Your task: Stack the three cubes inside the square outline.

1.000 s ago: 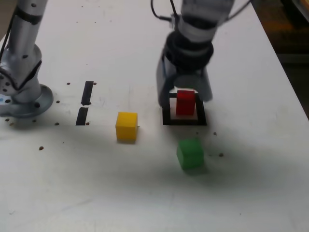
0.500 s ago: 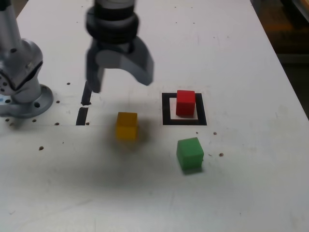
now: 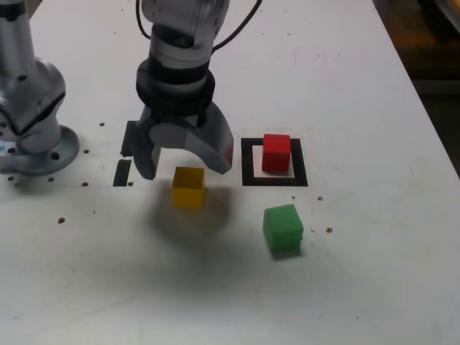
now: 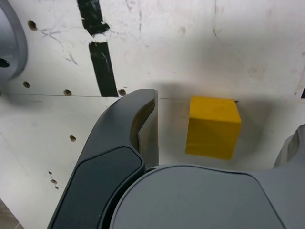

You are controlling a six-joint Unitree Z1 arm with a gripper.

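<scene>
Hovering wide-open, empty hand (image 3: 185, 159) over yellow cube (image 3: 188, 187); red cube (image 3: 276, 152), green cube (image 3: 282, 228) only in exterior view.

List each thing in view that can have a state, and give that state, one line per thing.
Red cube: inside the square outline, nothing stacked on it.
Yellow cube: on the table, outside the outline, not gripped.
Green cube: on the table, outside the outline.
Gripper: open, above the yellow cube.
</scene>
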